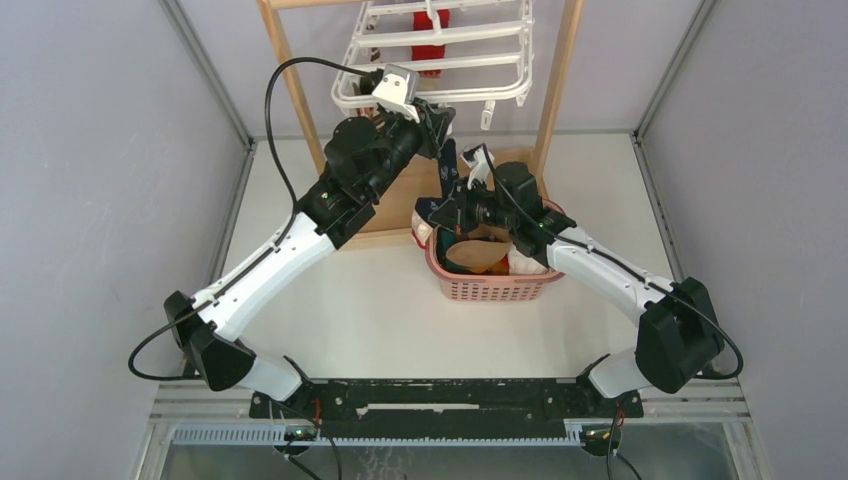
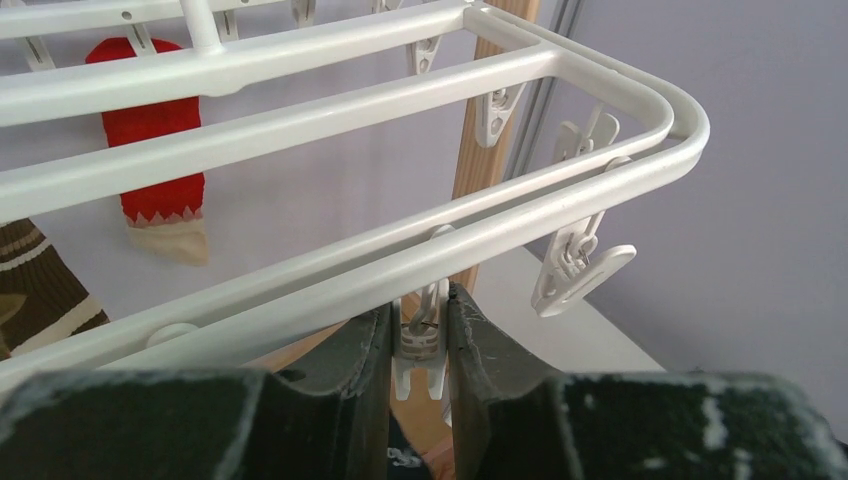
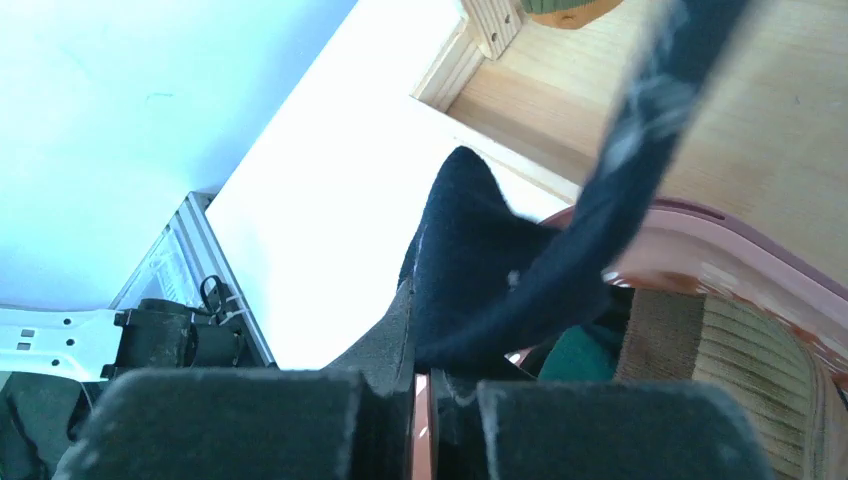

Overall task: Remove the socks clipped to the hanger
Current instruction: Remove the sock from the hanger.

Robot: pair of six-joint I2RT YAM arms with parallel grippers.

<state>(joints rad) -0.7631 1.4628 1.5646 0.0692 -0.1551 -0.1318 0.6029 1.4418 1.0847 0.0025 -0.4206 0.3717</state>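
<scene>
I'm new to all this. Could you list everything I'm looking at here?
hanger: one, white, hung in the stand
stand: one, wooden, back of table
red sock: one, red, clipped under hanger
striped sock: one, brown, hanging beside it
navy sock: one, dark blue, below near rim
basket: one, pink, on table, socks inside
left tool: one, black, closed on a white clip
right tool: one, black, gripping navy sock

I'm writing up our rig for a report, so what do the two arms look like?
Both the left arm and right arm have white link shells with black joints. A black cable loops off the left one. The fingers are dark, with scuffed, speckled edges.
</scene>
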